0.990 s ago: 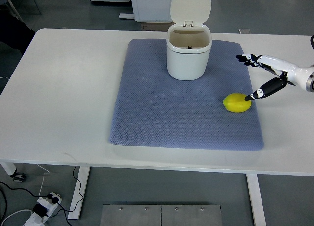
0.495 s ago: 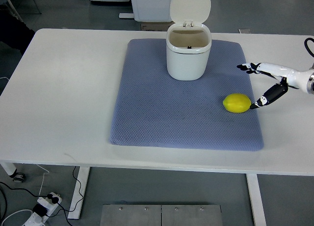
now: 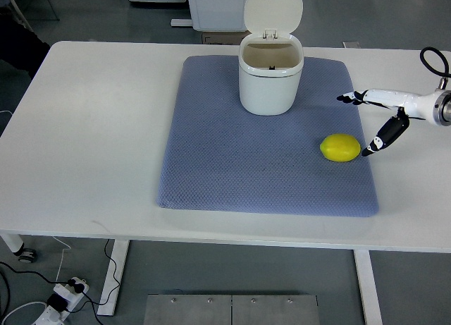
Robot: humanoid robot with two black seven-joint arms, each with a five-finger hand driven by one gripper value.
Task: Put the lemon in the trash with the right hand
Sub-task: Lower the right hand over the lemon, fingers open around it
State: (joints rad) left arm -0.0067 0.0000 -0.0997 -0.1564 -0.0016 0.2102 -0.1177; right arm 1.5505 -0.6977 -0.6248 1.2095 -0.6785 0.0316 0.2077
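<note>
Because the lemon [image 3: 340, 147] is round and lies free on the mat [image 3: 232, 170], a touch from the thumb could roll it away leftward. From the top, the right hand [image 3: 377, 113] is spread wide, holding nothing, thumb tip apparently just beside the lemon.

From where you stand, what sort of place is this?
Probably a robotics lab or test room: a plain white table on a grey floor, a power strip with cables below, and a staged mat.
</note>
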